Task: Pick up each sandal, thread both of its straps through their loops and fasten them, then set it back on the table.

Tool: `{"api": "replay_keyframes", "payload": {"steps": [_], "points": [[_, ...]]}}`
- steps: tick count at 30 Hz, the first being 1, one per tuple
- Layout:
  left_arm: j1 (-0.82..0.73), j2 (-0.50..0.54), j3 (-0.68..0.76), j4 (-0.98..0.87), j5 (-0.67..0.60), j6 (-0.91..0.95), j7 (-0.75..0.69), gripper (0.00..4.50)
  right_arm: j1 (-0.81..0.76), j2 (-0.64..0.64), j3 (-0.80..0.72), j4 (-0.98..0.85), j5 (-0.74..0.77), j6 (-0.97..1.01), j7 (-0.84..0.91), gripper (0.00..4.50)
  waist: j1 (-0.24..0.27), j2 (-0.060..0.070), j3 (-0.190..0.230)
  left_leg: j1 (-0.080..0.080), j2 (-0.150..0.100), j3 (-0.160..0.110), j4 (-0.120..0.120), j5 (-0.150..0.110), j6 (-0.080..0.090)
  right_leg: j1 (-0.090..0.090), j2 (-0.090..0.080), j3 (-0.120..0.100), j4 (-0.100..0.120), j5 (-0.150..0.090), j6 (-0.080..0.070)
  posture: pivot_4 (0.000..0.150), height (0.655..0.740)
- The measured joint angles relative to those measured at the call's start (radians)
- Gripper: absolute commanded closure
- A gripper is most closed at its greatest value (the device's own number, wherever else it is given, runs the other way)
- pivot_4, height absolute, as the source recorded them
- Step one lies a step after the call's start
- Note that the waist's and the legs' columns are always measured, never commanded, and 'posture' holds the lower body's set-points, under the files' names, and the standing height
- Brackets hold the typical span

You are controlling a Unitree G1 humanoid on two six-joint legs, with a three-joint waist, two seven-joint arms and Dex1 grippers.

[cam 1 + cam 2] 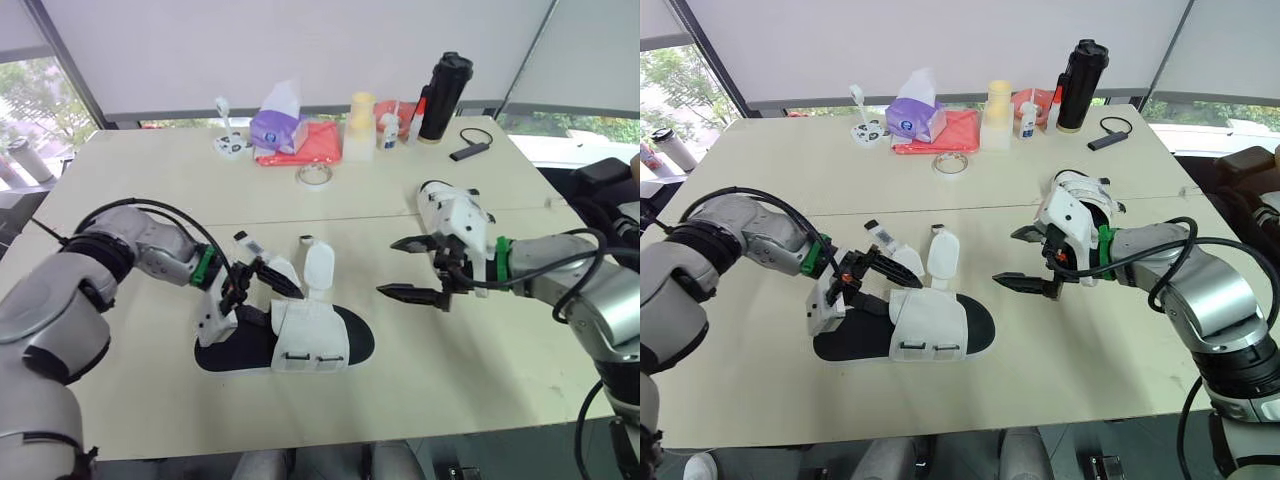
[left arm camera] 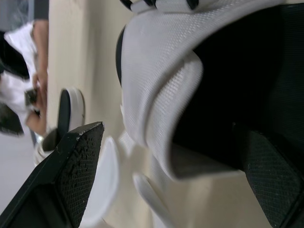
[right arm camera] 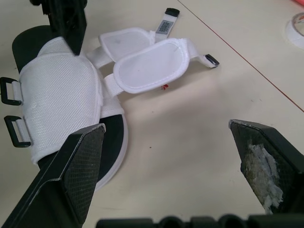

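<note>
One sandal (image 1: 330,345) with a black sole and a white upper lies flat on the table (image 1: 150,190) in front of me. Its two white straps (image 1: 318,268) are undone and lie spread on the table on the far side; the black loops (image 3: 12,111) on the near side hold nothing. My left gripper (image 1: 268,283) is open at the sandal's left end. In the left wrist view the edge of the white upper (image 2: 161,95) sits between its two fingers. My right gripper (image 1: 402,268) hovers open and holds nothing, just right of the sandal.
Along the table's far edge stand a purple tissue pack (image 1: 278,125), a red cloth (image 1: 312,146), a pale yellow cup (image 1: 360,126), a small bottle (image 1: 388,130) and a tall black flask (image 1: 443,95). A tape ring (image 1: 314,175) and a black stick with a cable (image 1: 468,151) lie nearby.
</note>
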Motion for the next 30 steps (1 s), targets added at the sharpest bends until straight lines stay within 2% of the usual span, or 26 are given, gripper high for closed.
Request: {"api": "replay_keyframes", "payload": {"steps": [4,6,7,9,11,12,15,17,24,30], "points": [[0.0,0.03,-0.074,0.042,-0.168,0.0,-0.098,0.02,-0.001,0.006,0.006,0.001,-0.007,-0.005,0.001,0.0,0.002,0.0,0.0,0.0,0.0,0.0,0.002,0.0,0.0,0.0,0.0,0.0,0.001,0.0,0.0,0.15,0.74],[0.051,0.086,-0.103,-0.007,-0.404,0.082,-0.271,0.02,-0.006,0.009,0.01,0.002,-0.01,-0.01,0.003,0.0,-0.005,0.001,0.0,0.0,0.0,0.0,0.002,0.0,0.0,0.0,0.0,0.001,0.002,0.0,0.0,0.15,0.74],[0.123,0.132,-0.067,-0.101,-0.601,0.218,-0.445,0.02,-0.008,0.011,0.012,0.003,-0.013,-0.013,0.004,0.0,-0.011,0.003,-0.001,0.001,0.001,0.0,0.002,0.0,0.0,0.0,0.0,0.002,0.003,0.0,-0.001,0.15,0.74],[0.251,0.195,0.053,-0.309,-0.989,0.663,-0.82,0.02,-0.013,0.016,0.016,0.004,-0.017,-0.018,0.004,0.0,-0.019,0.003,-0.001,0.001,0.003,-0.002,0.002,0.0,0.0,0.0,0.0,0.001,0.005,0.0,-0.001,0.15,0.74],[0.321,0.268,0.151,-0.435,-1.202,1.069,-1.078,0.02,-0.014,0.021,0.019,0.002,-0.017,-0.02,0.006,0.0,-0.027,0.002,-0.001,0.001,0.003,-0.002,0.002,0.0,0.0,0.0,0.002,0.002,0.005,0.0,-0.002,0.15,0.74],[0.354,0.298,0.195,-0.476,-1.259,1.217,-1.161,0.02,-0.013,0.021,0.019,0.003,-0.018,-0.02,0.006,0.0,-0.03,0.003,-0.001,0.002,0.003,-0.001,0.002,0.0,0.0,-0.001,0.002,0.002,0.005,0.0,-0.002,0.15,0.74],[0.447,0.311,0.343,-0.57,-1.334,1.49,-1.28,0.02,-0.013,0.024,0.022,0.003,-0.019,-0.02,0.006,0.0,-0.027,0.004,-0.001,0.002,0.003,-0.001,0.002,0.0,0.0,0.0,0.003,0.003,0.005,0.0,-0.002,0.15,0.74],[0.507,0.307,0.436,-0.619,-1.345,1.594,-1.307,0.02,-0.014,0.026,0.029,0.003,-0.02,-0.02,0.006,0.0,-0.024,0.004,-0.001,0.002,0.003,-0.001,0.002,0.0,0.0,0.0,0.003,0.003,0.005,0.0,-0.002,0.15,0.74],[0.628,0.299,0.689,-0.778,-1.348,1.826,-1.34,0.02,-0.015,0.028,0.036,0.002,-0.018,-0.018,0.015,0.0,-0.023,0.004,-0.001,0.002,0.003,-0.001,0.002,0.0,0.0,0.0,0.003,0.003,0.004,0.0,-0.002,0.15,0.74],[0.666,0.22,0.883,-0.804,-1.352,1.993,-1.297,0.02,-0.002,0.035,0.042,-0.003,-0.016,-0.016,0.021,0.0,-0.022,0.004,-0.001,0.002,0.003,-0.001,0.001,0.0,0.0,0.0,0.002,0.003,0.003,0.0,-0.002,0.15,0.74]]}}
